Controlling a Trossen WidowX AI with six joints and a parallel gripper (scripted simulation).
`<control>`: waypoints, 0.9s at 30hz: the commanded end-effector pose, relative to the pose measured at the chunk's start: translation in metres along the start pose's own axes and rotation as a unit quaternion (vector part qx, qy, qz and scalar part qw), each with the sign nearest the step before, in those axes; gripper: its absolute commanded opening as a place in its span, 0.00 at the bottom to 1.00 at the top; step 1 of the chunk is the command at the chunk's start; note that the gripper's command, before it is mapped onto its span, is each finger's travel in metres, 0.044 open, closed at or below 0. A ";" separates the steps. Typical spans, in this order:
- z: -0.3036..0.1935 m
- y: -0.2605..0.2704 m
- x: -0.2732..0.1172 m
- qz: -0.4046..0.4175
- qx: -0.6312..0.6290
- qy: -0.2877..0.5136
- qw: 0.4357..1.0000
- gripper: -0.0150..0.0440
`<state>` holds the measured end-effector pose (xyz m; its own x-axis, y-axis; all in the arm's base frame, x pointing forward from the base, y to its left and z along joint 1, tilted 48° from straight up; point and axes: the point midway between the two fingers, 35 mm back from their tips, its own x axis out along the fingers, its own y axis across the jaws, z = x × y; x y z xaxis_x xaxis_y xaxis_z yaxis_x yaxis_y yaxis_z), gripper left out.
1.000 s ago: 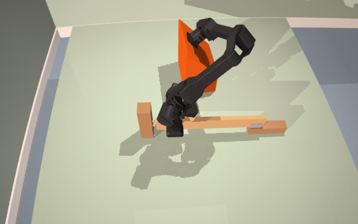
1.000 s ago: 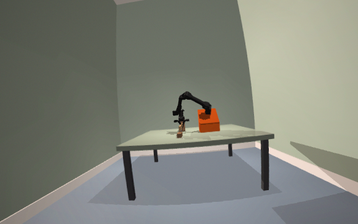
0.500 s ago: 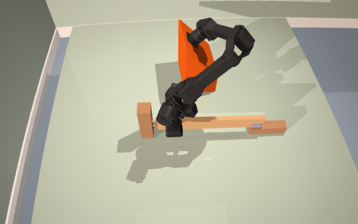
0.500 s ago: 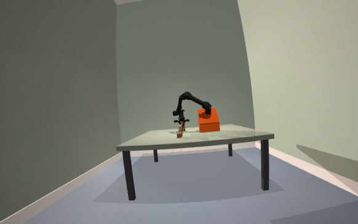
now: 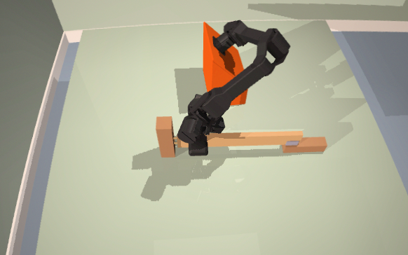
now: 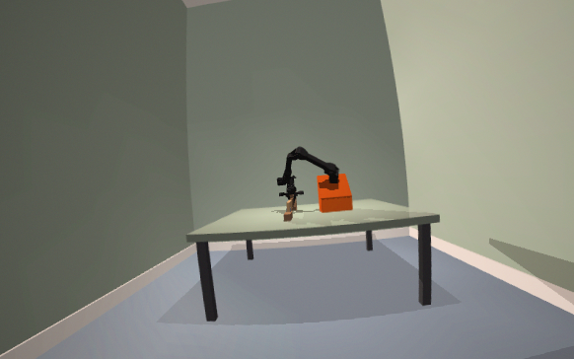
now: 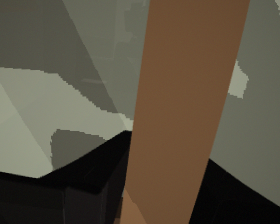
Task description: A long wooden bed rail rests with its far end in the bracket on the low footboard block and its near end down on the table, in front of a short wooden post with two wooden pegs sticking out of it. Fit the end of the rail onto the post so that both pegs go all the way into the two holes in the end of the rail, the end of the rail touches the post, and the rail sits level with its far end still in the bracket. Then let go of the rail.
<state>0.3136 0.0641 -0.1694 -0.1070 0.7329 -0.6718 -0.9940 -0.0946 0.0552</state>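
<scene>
The wooden rail (image 5: 258, 139) (image 7: 183, 75) runs from near the post to the low footboard block (image 5: 312, 144) (image 6: 288, 217), its far end at the grey bracket (image 5: 291, 143). Its near end is raised off the table, and the rail looks roughly level. The upright post (image 5: 165, 141) stands just left of that end. A narrow gap remains between them, where short pegs (image 5: 175, 141) show; whether their tips are inside the holes cannot be told. My gripper (image 5: 206, 137) (image 6: 291, 197) (image 7: 151, 143) is shut on the rail close to the post and hides part of it.
The orange base box (image 5: 219, 75) (image 6: 335, 203) stands behind the rail, with the black arm (image 5: 242, 82) reaching from it over the table (image 5: 118, 217) (image 6: 245, 227). Shadows of the arm and rail fall in front of them in the top view.
</scene>
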 end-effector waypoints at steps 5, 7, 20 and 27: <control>-0.005 0.001 -0.004 -0.003 0.002 0.004 1.000 0.25; -0.006 0.001 -0.004 -0.003 0.002 0.004 1.000 0.25; -0.006 0.001 -0.003 -0.003 0.002 0.004 1.000 0.25; -0.007 0.001 -0.003 -0.003 0.002 0.004 1.000 0.25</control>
<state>0.3123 0.0610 -0.1716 -0.1041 0.7331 -0.6721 -0.9944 -0.0902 0.0556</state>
